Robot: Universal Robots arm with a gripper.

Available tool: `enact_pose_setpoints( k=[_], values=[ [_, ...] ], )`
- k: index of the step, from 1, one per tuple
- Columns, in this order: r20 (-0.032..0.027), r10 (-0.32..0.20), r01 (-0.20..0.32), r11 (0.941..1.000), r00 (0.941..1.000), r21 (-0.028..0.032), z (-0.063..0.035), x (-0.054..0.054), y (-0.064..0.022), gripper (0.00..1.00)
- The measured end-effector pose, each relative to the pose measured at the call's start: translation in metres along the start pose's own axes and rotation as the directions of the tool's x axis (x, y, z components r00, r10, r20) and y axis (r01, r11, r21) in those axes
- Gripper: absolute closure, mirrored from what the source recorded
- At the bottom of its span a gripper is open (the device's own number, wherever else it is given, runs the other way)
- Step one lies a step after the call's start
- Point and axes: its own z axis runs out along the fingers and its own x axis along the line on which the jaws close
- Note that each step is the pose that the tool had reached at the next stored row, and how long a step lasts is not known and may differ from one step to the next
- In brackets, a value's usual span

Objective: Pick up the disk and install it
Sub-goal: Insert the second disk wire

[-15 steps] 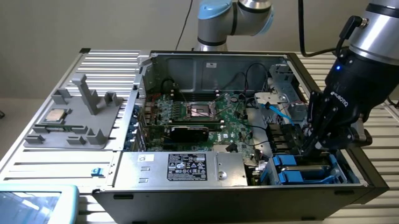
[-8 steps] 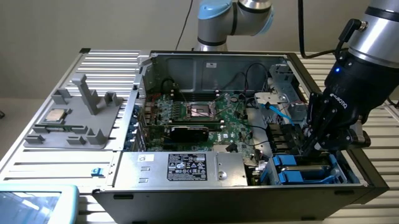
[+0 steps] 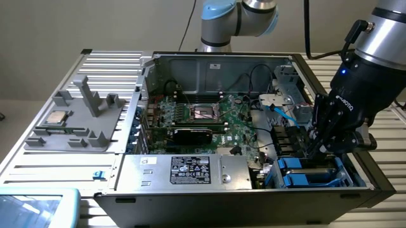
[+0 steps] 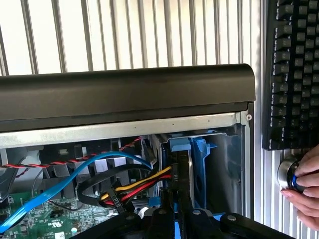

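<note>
Your disk (image 4: 175,167) hangs edge-on between the gripper's (image 4: 174,211) fingertips, clenched tight on its thin body, with its blue carrier (image 4: 198,169) just beyond, already down inside the drive bay (image 3: 311,173) at the corner of the computer case (image 3: 254,199). In my judgement the risk is jamming: if the disk sits even slightly tilted against the bay walls, pushing further could wedge it or bend the carrier tabs. Watch the cables too; the red, yellow and black bundle (image 4: 134,186) and the blue cable (image 4: 65,181) lie right beside the gripper and could snag. Off to the far side, a hand (image 4: 305,181) rests on a knob near the keyboard (image 4: 291,74).
</note>
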Motion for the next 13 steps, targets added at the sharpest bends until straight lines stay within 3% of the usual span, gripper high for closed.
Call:
enact_pose_setpoints(
  k=[13],
  values=[
    [-0.0015, 0.0, 0.0, 1.0, 1.0, 0.0044, -0.0049, -0.0013, 0.0001, 0.84]
  ],
)
